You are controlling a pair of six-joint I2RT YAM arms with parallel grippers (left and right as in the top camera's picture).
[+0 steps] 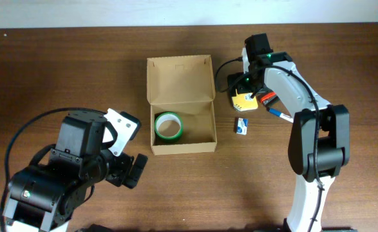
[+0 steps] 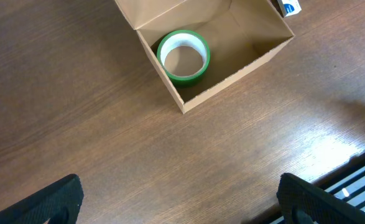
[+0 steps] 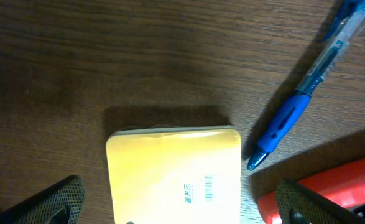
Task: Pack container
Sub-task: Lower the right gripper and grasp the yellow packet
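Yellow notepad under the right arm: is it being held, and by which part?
No. The right tool hangs open over the yellow notepad, fingers clear of its sides.

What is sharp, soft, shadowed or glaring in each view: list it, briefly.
Overhead: even light, crisp, no glare on the cardboard box. Left wrist: pale sheen on the table at lower right; green tape roll inside the box sharp. Right wrist: dimmer; a shadow lies above the yellow sticky-note pad, and the blue pen looks slightly soft.
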